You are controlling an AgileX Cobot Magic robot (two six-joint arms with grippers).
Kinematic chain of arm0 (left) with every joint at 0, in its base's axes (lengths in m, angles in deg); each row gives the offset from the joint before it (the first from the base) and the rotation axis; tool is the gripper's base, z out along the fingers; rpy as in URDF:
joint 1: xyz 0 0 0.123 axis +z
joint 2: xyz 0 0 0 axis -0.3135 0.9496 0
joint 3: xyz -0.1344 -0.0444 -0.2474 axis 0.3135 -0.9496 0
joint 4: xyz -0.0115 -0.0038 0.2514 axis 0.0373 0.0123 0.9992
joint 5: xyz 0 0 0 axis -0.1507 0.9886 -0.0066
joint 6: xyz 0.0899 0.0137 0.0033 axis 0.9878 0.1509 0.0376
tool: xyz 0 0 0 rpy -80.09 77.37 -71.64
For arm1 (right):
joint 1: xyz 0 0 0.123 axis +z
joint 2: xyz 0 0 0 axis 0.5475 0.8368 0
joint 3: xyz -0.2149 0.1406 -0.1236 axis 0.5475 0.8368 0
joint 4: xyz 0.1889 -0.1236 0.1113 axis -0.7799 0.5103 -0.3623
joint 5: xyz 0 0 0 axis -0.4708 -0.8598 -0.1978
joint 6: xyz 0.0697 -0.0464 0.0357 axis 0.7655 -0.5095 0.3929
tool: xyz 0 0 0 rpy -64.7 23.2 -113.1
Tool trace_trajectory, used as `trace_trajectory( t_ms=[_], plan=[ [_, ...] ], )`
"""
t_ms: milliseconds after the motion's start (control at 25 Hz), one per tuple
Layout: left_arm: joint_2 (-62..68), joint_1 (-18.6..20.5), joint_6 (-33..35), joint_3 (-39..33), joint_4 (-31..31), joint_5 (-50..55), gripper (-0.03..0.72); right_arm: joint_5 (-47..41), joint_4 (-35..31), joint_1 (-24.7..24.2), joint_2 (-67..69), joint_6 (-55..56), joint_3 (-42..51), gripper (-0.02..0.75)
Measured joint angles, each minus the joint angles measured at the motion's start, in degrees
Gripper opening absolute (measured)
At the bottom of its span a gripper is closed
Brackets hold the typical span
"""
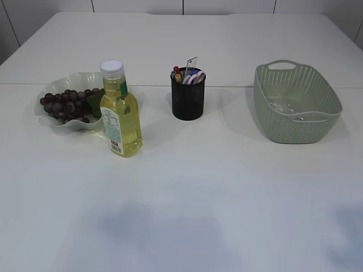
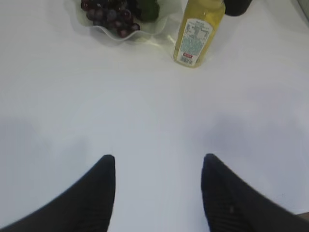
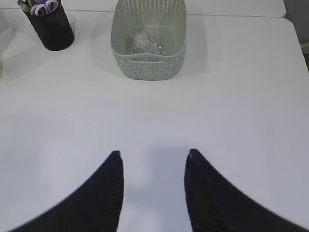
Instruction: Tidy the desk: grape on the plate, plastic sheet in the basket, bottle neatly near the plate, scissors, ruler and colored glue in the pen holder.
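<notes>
- All the task's things appear to be in their places, so I judge the tidying finished or nearly so.
- Grapes (image 1: 65, 105) lie on the plate (image 1: 76, 77) at the left of the surface (image 1: 187, 198); the left wrist view shows the same bunch inside the wavy rim.
- Bottle (image 1: 119, 113) stands upright just beside the plate, on its right and a little nearer the camera, label facing out; whether it touches the rim I cannot tell.
- Pen holder (image 1: 188, 101) sits in the middle with several things standing in it: pale looped handles that I take for the scissors (image 1: 195, 77), a clear strip that looks like the ruler (image 1: 191, 63), and red and yellow tips that are probably the colored glue (image 1: 177, 73). They are small, so these names are a judgement.
- Basket (image 1: 323, 90) is at the right, well apart from the holder; a crumpled clear sheet (image 3: 145, 42) lies on its floor, seen best from the right wrist.
- Nothing loose lies on the bare surface in any view.
- Left tool (image 2: 159, 169) hovers over bare surface with its jaws fairly wide and nothing between them.
- Right tool (image 3: 154, 164) is likewise apart and empty, over bare surface short of the basket.
- What is left, if anything, is only to square the bottle up and pull the arms away.
</notes>
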Motion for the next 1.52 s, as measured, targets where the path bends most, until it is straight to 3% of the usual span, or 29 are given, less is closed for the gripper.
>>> trace_trajectory(
  t_ms=[280, 760, 1200, 1520],
  plan=[
    [-9.82, 0.00, 0.00, -1.04, 0.40, 0.36, 0.417, -2.08, -0.20, 0.00, -13.77, 0.05, 5.56, 0.342],
    [-30.75, 0.00, -1.22, -14.72, 0.07, 0.14, 0.415, -7.20, -1.09, 0.00, -29.76, 0.05, 14.33, 0.343],
    [-36.24, 0.00, -3.66, -19.18, 8.55, 0.54, 0.415, -3.25, -1.32, 0.00, -30.99, 0.05, 22.76, 0.343],
    [-36.24, 0.00, -3.82, -19.85, 9.18, 1.47, 0.415, -0.93, -2.47, 0.00, -30.99, -0.67, 23.79, 0.343]
  ],
)
